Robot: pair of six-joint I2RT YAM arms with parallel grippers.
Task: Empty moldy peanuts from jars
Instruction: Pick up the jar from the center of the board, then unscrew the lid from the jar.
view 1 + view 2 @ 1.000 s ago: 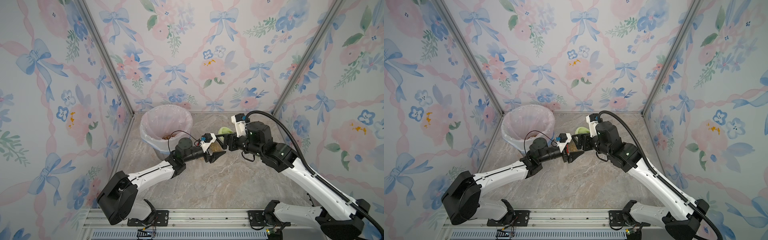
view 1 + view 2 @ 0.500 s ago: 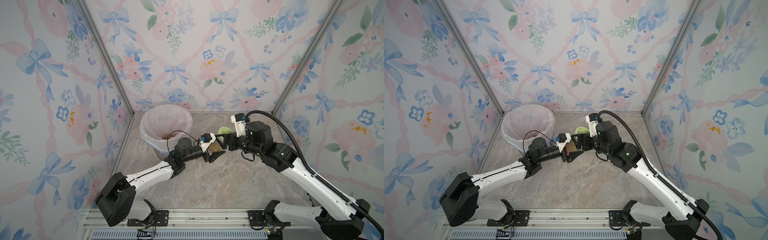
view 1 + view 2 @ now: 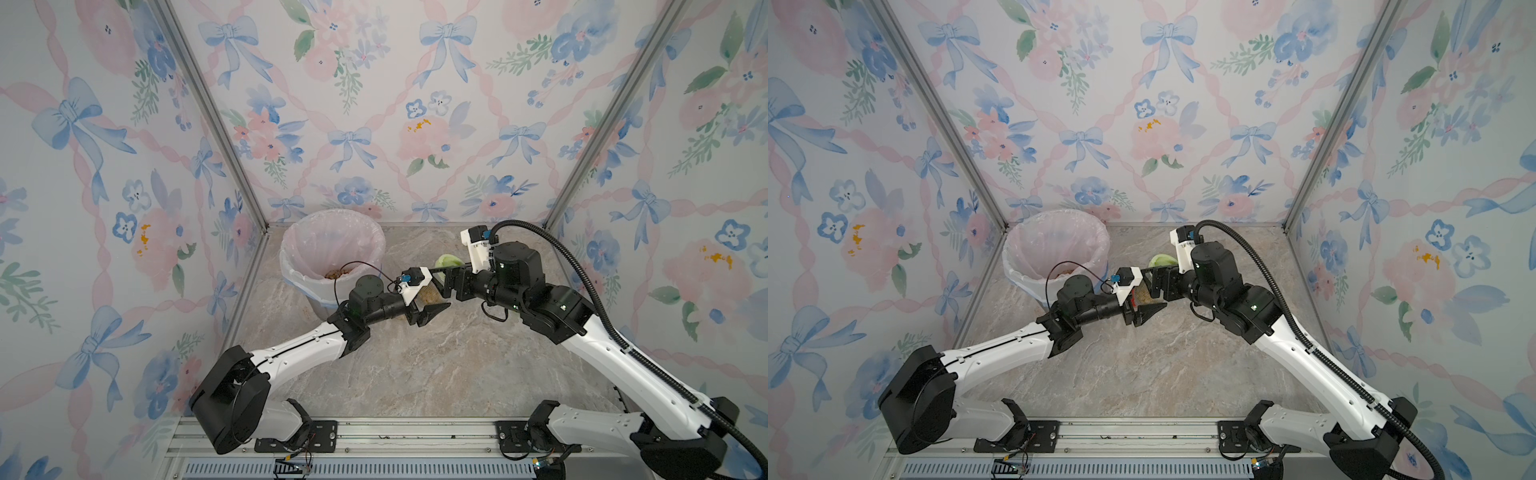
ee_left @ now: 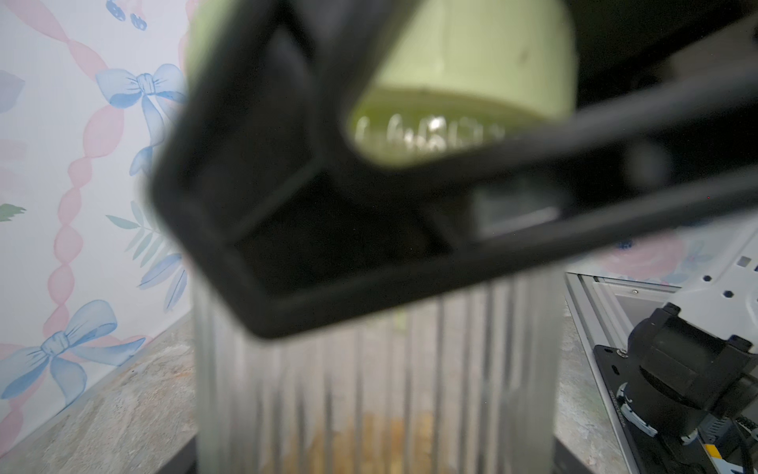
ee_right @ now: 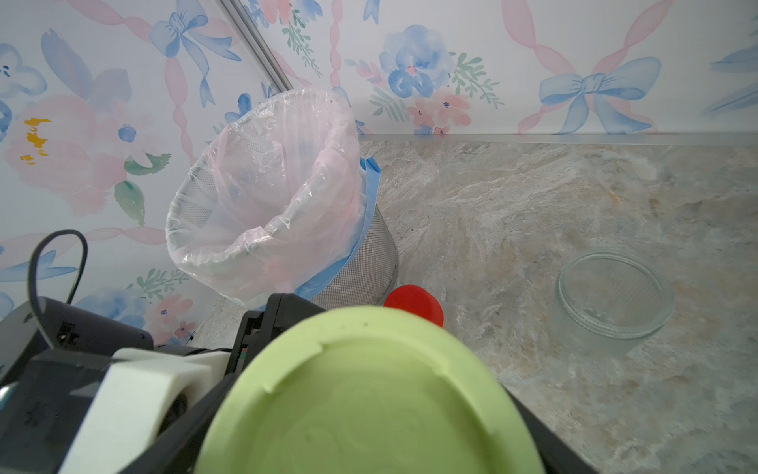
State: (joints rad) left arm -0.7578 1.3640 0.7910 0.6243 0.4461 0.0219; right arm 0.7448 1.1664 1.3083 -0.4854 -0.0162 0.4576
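Note:
My left gripper is shut on a clear ribbed jar, held just right of the bin. Moldy peanuts lie in the jar's lower end and show tan in both top views. Its pale green lid sits between the fingers of my right gripper, which meets the jar from the right. The lid hides whether those fingers press on it. A red-lidded jar stands by the bin. An empty clear jar without a lid stands further right.
A grey mesh bin with a pink liner stands at the back left, with some peanuts at its bottom. Patterned walls close in three sides.

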